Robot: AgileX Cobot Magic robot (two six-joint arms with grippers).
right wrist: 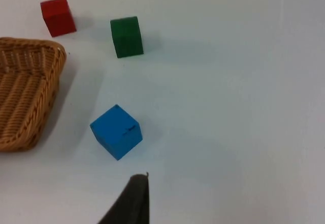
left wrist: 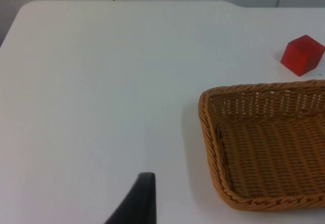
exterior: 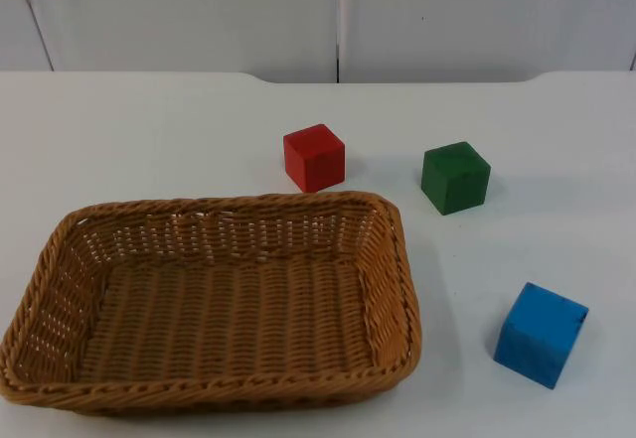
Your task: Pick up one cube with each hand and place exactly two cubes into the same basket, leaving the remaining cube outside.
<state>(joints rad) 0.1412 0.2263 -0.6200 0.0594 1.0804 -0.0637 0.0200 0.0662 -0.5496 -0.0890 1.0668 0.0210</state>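
An empty woven wicker basket lies at the front left of the white table. Just behind its far rim stands a red cube. A green cube sits to the right of the red one, and a blue cube rests tilted at the front right. My left gripper hovers over bare table beside the basket, with the red cube far beyond it. My right gripper hangs a short way from the blue cube, with the green cube, red cube and basket further off.
The grey partition wall closes the table at the back. Bare white table top stretches behind and left of the basket, and more lies between the green and blue cubes.
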